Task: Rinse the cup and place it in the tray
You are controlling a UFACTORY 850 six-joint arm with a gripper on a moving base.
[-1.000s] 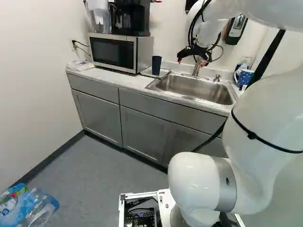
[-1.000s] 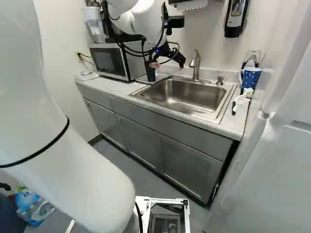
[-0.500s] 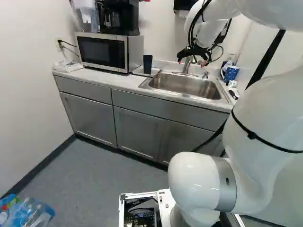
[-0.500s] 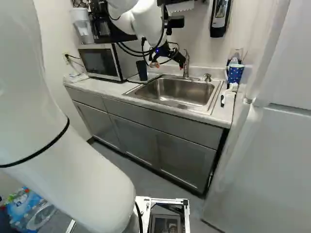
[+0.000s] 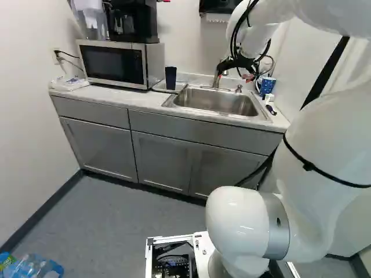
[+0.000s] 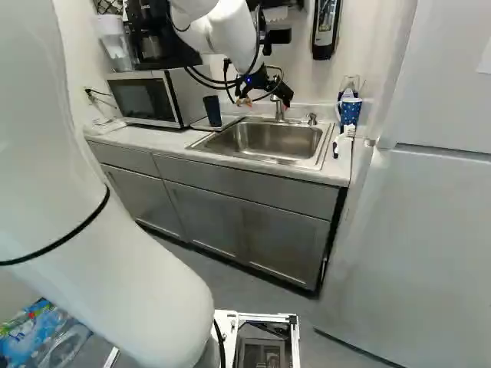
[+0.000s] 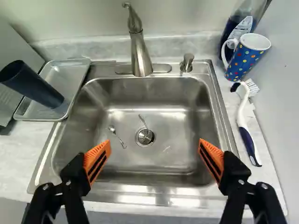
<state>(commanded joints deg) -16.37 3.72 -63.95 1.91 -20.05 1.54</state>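
Observation:
High over the sink's front part hangs the gripper [image 5: 234, 75], seen from behind in the left base view. In the wrist view the gripper [image 7: 154, 159] is open, its orange pads wide apart with nothing between them. The steel sink [image 7: 163, 105] lies beneath and ahead of it. On the metal tray [image 7: 70, 74], between microwave and sink, a dark tumbler-like cup [image 7: 35, 86] stands upright. At the other side of the sink a blue dotted mug [image 7: 244, 58] stands on the counter. The faucet [image 7: 139, 53] rises behind the basin.
A spoon [image 7: 117, 136] lies in the basin near the drain. Beside the sink rest a brush [image 7: 245, 121] and, behind the mug, a bottle [image 7: 239, 25]. The microwave [image 5: 119, 63] carries a coffee maker [image 5: 133, 22]. A white fridge-like unit [image 6: 406, 245] stands right of the cabinets.
The base has moved, and the counter with everything on it has shifted leftward in both base views. The arm holds its pose over its lowest joint, and the cups stay put on their surfaces.

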